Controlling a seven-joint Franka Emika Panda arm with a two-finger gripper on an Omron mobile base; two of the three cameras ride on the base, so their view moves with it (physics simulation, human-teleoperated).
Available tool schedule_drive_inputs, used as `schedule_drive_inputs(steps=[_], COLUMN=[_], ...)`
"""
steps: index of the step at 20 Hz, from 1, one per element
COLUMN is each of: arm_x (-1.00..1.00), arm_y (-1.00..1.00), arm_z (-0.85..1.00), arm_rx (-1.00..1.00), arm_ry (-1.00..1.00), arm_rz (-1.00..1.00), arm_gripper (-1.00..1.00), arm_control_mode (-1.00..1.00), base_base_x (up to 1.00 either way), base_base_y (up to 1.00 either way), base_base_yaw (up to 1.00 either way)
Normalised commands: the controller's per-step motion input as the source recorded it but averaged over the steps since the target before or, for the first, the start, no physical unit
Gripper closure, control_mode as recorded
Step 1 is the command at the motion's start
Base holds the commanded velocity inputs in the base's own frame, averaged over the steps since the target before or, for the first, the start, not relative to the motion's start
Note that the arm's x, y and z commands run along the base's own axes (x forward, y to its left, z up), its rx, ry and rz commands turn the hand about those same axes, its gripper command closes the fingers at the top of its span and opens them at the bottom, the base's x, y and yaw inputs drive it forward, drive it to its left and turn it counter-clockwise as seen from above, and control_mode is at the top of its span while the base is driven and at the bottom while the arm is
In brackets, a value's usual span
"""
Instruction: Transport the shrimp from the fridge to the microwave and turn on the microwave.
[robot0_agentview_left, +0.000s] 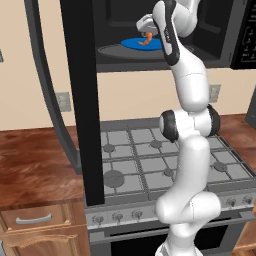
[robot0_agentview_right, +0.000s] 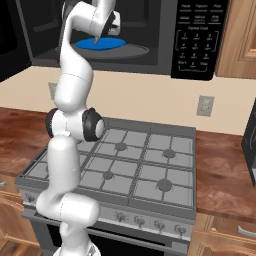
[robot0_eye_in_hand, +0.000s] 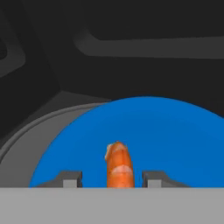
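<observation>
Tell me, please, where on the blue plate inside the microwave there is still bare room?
The blue plate is bare beyond and beside the shrimp. It is crowded only where the shrimp sits between the gripper tips. The grey turntable rim around it is bare too.

Glossy white rounded arm (robot0_agentview_left: 192, 150) — dark joint bands, small dark fingertips (robot0_eye_in_hand: 70, 178)

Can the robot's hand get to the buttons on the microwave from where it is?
Probably yes. The gripper is inside the microwave above the blue plate; the buttons sit beside it with nothing in front.
</observation>
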Motion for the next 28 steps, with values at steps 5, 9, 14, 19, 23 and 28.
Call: schedule_drive_inputs(steps=[5,9,14,19,23,28], arm_x=[0.0,0.0,0.0,0.0,-0.05,-0.37], arm_y=[-0.03,-0.03,-0.02,0.0,-0.02,0.1], arm_z=[0.0,0.01,0.11,0.15,0.14,0.01], arm_rx=[0.0,0.0,0.0,-0.01,-0.03,-0.01], arm_ry=[0.0,0.0,0.0,0.0,-0.01,-0.09], arm_rz=[0.0,0.0,0.0,0.0,0.0,0.0], arm_gripper=[-1.0,-1.0,-1.0,-1.0,-1.0,-1.0], arm_control_mode=[-1.0,-1.0,-1.0,-1.0,-1.0,-1.0], base_base_x=[0.0,0.0,0.0,0.0,0.0,0.0], base_base_y=[0.0,0.0,0.0,0.0,0.0,0.0], base_base_yaw=[0.0,0.0,0.0,0.0,0.0,0.0])
